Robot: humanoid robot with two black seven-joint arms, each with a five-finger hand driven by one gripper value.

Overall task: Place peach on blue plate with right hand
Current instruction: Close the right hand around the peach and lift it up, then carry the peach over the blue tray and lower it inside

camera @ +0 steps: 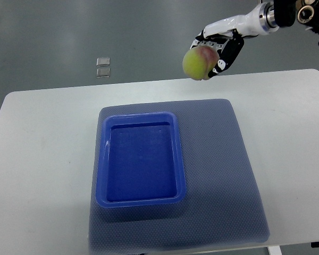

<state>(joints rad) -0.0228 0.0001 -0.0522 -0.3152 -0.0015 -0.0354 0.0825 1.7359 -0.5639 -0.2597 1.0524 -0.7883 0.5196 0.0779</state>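
Fingers of the right hand [219,50] grasp a round yellow-green peach [199,62] beyond the white desk's [42,159] far edge; glossy blue rectangular plastic plate [140,159] sits on a textured grey-blue mat [223,175].

Nothing readable here, tbh.
No text, label, brand, number or sign can be made out on the blue plate [140,162], the mat [223,175], the worktop [42,159] or the peach [199,62].

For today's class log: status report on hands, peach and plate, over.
Right hand shut on peach, beyond table edge. Blue plate empty. Left hand not in view.
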